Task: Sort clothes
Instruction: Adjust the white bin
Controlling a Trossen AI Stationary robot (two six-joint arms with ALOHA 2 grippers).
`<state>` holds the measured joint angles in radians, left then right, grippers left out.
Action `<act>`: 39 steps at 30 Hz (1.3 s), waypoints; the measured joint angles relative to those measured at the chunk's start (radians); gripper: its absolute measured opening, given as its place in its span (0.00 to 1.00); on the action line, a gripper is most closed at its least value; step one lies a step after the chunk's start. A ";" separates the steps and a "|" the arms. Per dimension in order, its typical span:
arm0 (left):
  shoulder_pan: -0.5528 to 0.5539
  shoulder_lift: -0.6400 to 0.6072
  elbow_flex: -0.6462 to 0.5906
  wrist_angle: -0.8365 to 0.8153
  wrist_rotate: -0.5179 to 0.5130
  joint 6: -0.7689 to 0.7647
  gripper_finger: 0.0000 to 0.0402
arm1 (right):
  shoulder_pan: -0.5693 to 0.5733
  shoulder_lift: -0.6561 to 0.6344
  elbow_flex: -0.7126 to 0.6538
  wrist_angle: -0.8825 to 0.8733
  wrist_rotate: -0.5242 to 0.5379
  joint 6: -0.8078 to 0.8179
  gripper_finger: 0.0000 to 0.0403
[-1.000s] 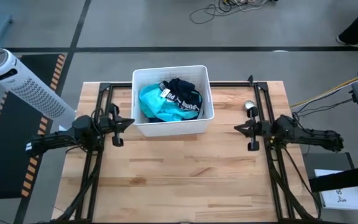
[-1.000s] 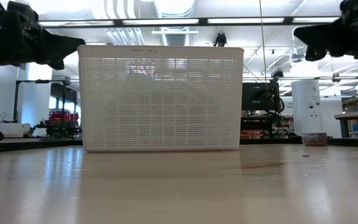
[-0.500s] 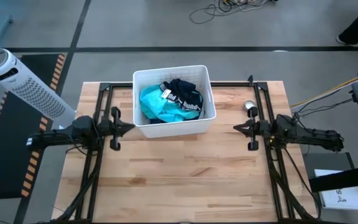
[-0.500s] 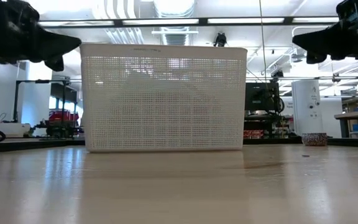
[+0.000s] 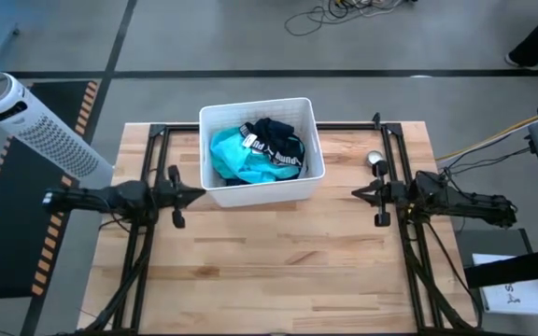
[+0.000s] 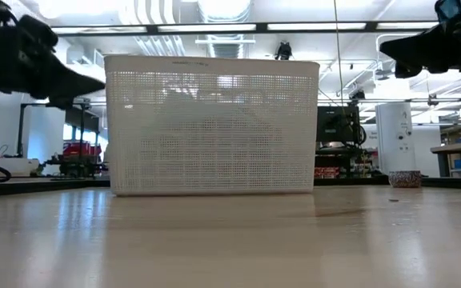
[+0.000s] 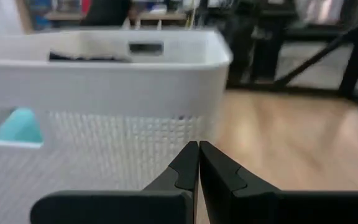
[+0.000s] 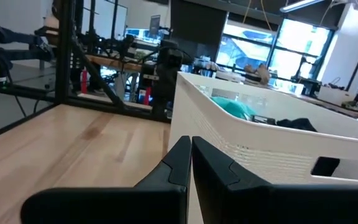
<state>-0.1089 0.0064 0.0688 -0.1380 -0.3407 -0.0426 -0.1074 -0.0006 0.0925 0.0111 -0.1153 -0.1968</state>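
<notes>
The clothes lie piled in the white ribbed bin [image 5: 215, 191]: a turquoise garment [image 5: 234, 155] and a navy one with white lettering [image 5: 276, 140]. The grey and dotted garments do not show. My left gripper [image 5: 200, 193] is shut, level, at the bin's near left corner; in the left wrist view [image 7: 197, 147] its tips point at the bin's wall [image 7: 104, 87]. My right gripper [image 5: 354, 193] is shut, level, to the right of the bin and apart from it; it also shows in the right wrist view [image 8: 190, 140]. My left gripper's shut fingertips [image 7: 190, 152] stand level at the bin's near left corner [image 5: 205, 190], coming from the table's left. I cannot tell whether they touch the wall.
A small round roll [image 5: 375, 160] lies on the table right of the bin, far of my right gripper. Black frame rails [image 5: 152, 140] run along both sides of the table. A white tower fan [image 5: 26, 117] stands off the table's left. Bare wood [image 5: 278, 261] lies in front of the bin.
My left gripper has gone down and a little toward the table's near edge, staying shut. The bin has slid slightly toward the table's right edge. My right arm has kept still.
</notes>
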 joint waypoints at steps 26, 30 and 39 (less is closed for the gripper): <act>0.064 0.074 0.092 -0.017 -0.281 -0.008 0.00 | 0.000 0.000 -0.011 -0.007 -0.024 0.023 0.00; 0.080 0.114 0.081 -0.053 -0.423 -0.073 0.00 | 0.000 0.000 -0.011 -0.007 -0.024 0.039 0.00; 0.192 0.260 0.019 0.253 -0.205 -0.051 0.00 | 0.000 0.001 -0.011 0.025 -0.024 0.029 0.00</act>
<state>0.0827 0.2664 0.0883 0.1152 -0.5457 -0.0938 -0.1074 0.0006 0.0814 0.0363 -0.1394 -0.1676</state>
